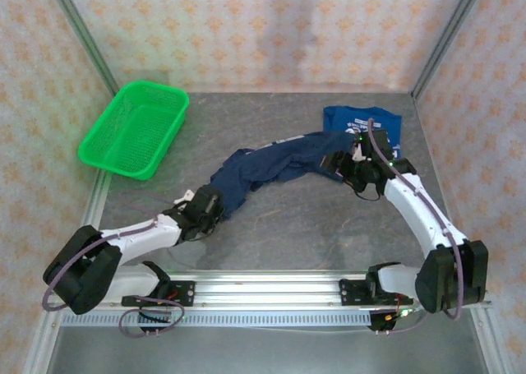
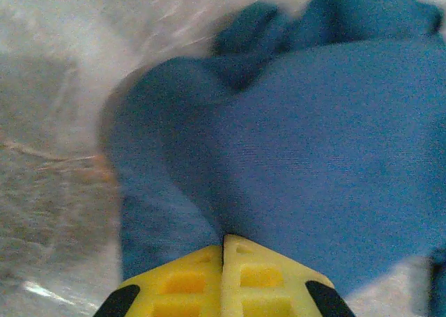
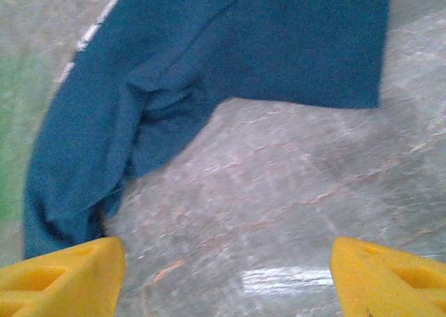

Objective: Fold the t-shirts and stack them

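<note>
While the left pincer (image 2: 224, 242) is shut over the navy tee (image 2: 313, 157), the right pincer (image 3: 226, 253) gapes.

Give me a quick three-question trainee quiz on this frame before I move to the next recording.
1. True or false: the left gripper is shut over the navy t-shirt.
2. The right gripper has its fingers: A) shut on cloth; B) open above the table; C) shut and empty.
3. Fill in: the green basket sits at the table's far ____ corner.
Key: 1 true; 2 B; 3 left.
</note>
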Controlling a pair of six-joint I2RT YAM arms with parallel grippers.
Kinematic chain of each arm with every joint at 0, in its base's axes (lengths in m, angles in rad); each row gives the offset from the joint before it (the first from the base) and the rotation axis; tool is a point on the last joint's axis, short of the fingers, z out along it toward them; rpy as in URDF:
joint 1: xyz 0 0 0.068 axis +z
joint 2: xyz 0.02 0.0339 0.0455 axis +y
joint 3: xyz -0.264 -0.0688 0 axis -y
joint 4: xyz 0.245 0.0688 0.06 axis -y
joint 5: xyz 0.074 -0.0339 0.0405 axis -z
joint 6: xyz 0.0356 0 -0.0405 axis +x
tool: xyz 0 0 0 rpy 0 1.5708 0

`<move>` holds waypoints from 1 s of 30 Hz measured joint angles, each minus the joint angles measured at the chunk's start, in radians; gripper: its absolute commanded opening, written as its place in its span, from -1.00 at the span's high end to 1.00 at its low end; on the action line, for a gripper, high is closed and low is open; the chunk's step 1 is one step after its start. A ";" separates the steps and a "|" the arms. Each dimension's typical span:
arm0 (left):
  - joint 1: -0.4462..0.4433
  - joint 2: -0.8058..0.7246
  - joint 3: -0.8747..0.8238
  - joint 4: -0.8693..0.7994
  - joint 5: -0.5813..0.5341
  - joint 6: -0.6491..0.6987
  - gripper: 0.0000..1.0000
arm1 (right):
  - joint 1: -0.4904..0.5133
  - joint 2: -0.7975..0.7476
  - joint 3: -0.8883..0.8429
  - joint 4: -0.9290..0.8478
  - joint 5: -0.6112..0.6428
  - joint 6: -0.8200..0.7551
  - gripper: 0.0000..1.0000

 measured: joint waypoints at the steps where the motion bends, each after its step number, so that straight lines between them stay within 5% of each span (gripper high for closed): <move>1: 0.001 -0.035 0.027 -0.029 -0.003 0.026 1.00 | -0.005 0.020 0.001 0.001 0.017 -0.015 -0.49; 13: 0.008 -0.296 0.109 -0.235 -0.010 0.154 1.00 | -0.035 0.311 0.021 0.099 0.112 -0.164 -0.42; 16: 0.012 -0.275 0.074 -0.234 0.029 0.137 0.41 | -0.037 0.350 0.047 0.108 0.113 -0.174 -0.42; 19: 0.011 -0.227 0.039 -0.243 0.070 0.111 0.14 | -0.038 0.356 0.057 0.119 0.113 -0.185 -0.43; 30: -0.008 0.024 0.015 -0.138 0.140 0.037 0.20 | -0.042 0.343 0.055 0.122 0.113 -0.227 -0.44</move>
